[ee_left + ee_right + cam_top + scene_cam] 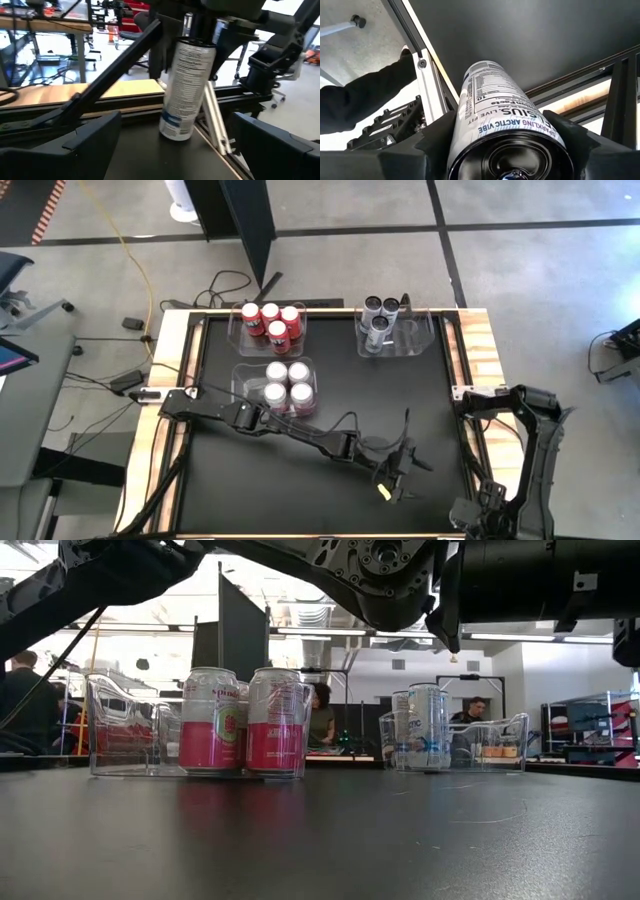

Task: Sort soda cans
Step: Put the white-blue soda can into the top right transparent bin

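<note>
Black table top [250, 480] framed in pale wood, workshop floor all round it, and everything gets placed off the bin of pink cans [241, 376] near the middle. Just behind that bin, a touch to its left, four red cans [272, 320] stand together in their own clear bin, sorted. In the pink bin itself, four pink-and-white cans [288, 383] stand upright in a square, also sorted. Behind it and off to the right, three silver cans [380, 315] stand in a third clear bin [420, 340], with room beside them. In front of the pink bin and to its right hangs the left gripper [395, 485], fingers spread wide, nothing in them, facing the far right edge. And well to the right of the pink bin, at the table's front right edge, there's the action: the right gripper [507, 131] has its fingers pressed on either side of one more silver can [495, 95], tilted, its base low by the table top. No loose cans show anywhere on the table, so by my reckoning this is the last one; what's left is carrying it to the silver bin and letting go
</note>
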`<action>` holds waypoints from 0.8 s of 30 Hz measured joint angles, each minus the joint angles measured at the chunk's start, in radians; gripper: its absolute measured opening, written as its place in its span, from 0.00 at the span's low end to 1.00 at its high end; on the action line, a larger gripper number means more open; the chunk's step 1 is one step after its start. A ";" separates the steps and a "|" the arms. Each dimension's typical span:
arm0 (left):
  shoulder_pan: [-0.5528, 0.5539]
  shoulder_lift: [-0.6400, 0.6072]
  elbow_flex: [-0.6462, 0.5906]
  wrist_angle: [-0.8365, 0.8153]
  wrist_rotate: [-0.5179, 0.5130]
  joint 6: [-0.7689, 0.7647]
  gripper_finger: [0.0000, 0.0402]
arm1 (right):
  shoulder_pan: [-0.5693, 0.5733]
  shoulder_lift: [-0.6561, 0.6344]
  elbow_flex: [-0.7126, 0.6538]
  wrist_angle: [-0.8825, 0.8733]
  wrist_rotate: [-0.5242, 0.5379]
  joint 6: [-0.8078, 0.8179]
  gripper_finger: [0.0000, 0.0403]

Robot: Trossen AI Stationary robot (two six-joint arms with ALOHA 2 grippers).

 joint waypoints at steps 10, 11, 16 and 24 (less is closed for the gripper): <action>-0.048 -0.174 -0.001 -0.318 -0.127 0.180 0.92 | -0.077 -0.009 0.032 -0.077 0.032 -0.121 0.65; -0.052 -0.192 0.000 -0.346 -0.149 0.200 0.92 | -0.088 -0.009 0.032 -0.080 0.034 -0.138 0.65; -0.071 -0.287 -0.002 -0.511 -0.255 0.268 0.92 | -0.138 -0.009 0.036 -0.091 0.035 -0.219 0.65; -0.102 -0.497 -0.003 -0.679 -0.350 0.364 0.92 | -0.267 -0.014 0.143 -0.248 0.108 -0.435 0.65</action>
